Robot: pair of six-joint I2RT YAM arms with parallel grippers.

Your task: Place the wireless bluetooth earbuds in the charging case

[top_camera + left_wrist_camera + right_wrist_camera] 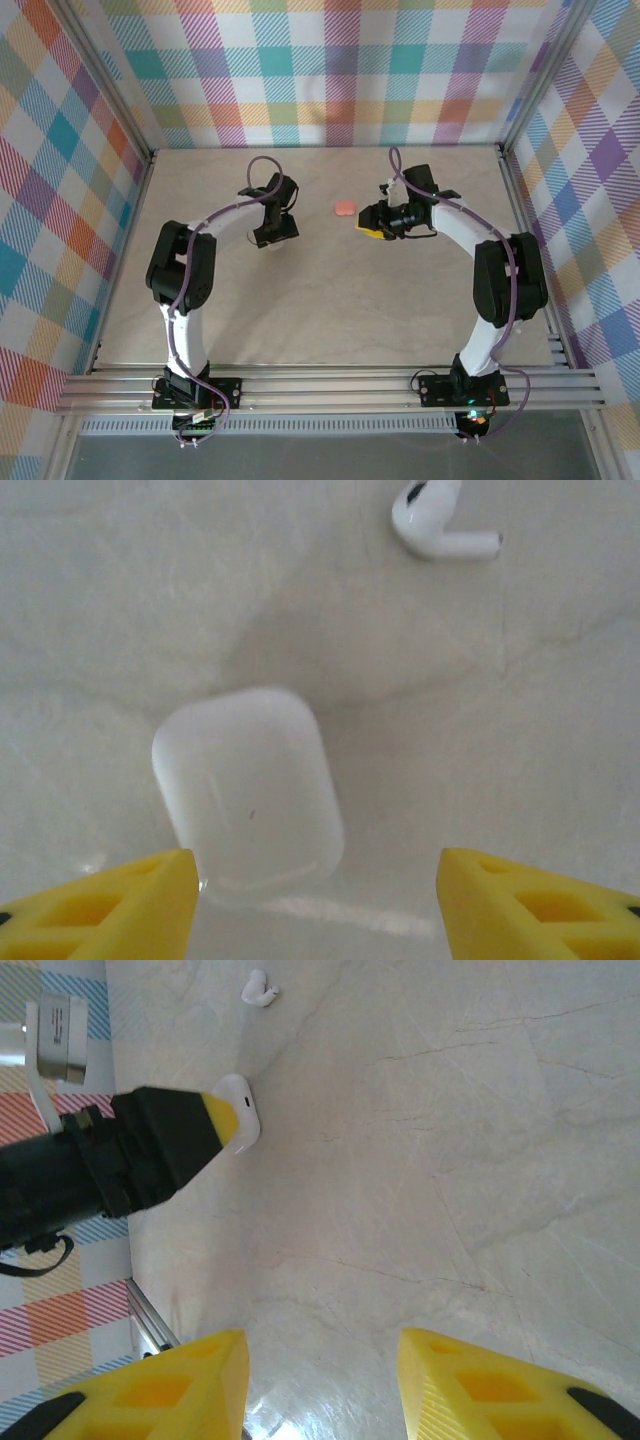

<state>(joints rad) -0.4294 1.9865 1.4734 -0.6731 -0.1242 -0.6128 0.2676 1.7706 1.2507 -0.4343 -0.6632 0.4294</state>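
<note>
A white pebble-shaped charging case (248,790) lies shut on the table. My left gripper (315,890) hangs just over it, open, with the case's near end close beside the left finger (120,905) and a wide gap to the right finger. One white earbud (440,520) lies on the table beyond the case. In the right wrist view the same case (243,1112) peeks out under the left gripper's yellow tip, and the earbud (258,990) lies past it. My right gripper (322,1360) is open above bare table. A salmon-pink case (344,208) sits between the two grippers.
The beige marbled table (330,320) is walled by plaid panels on three sides. An aluminium rail (330,385) runs along the near edge by the arm bases. The left arm (90,1160) reaches into the right wrist view from the left.
</note>
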